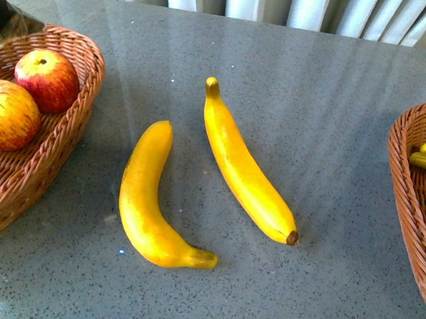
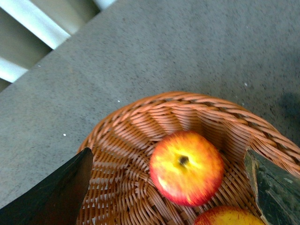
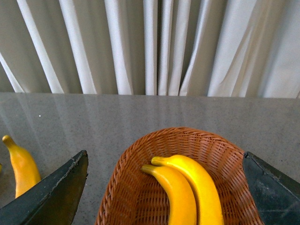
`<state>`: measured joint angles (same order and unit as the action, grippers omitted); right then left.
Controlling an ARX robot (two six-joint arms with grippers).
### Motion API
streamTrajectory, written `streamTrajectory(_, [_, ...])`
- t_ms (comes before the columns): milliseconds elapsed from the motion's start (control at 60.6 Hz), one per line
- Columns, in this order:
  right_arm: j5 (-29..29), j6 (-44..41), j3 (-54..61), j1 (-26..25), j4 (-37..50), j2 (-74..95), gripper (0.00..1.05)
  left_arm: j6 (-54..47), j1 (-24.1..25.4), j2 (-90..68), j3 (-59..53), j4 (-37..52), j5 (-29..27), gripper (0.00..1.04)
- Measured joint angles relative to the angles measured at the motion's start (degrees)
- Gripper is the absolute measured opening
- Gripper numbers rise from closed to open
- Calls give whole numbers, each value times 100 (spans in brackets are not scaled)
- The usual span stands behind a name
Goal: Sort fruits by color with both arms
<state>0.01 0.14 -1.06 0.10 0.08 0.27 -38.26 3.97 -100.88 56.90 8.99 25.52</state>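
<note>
Left gripper [image 2: 168, 152]: fingers [image 2: 51, 197] spread wide, nothing clamped, hovering over the left basket [image 2: 122, 154]. Two apples lie loose in that basket, just beside each other: far apple [image 1: 47, 80], near apple [image 1: 3, 114]. In the left wrist view one apple sits below the gap between the fingers, and neither finger touches it.

Right gripper [image 3: 165, 153]: fingers also apart, empty, hanging over the right basket [image 3: 136, 173]. A pair of bananas [image 3: 178, 197] lies inside, side by side and touching, stems toward the far end.

Out on the grey table [image 1: 341, 104], between the two baskets, two more bananas lie flat, near each other but not touching. Left banana [image 1: 152, 199]: curved, stem at the near-right end. Right banana [image 1: 246, 167]: lies diagonally, stem at the far end, brown tip at the near right. Both are well apart from either basket.

Pale pleated curtain [image 1: 252, 0] runs along the table's far edge.
</note>
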Motion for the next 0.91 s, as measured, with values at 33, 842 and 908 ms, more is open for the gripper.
streamTrajectory(33, [0, 0, 0, 0, 0, 0, 96, 284, 46, 188, -142, 203, 59, 96])
streamTrajectory(842, [-2, 0, 0, 0, 0, 0, 96, 3812, -372, 4852, -4918, 3528, -2514, 2])
streamTrajectory(908, [0, 0, 0, 0, 0, 0, 96, 3812, -380, 5088, -5036, 3386, -2544, 2])
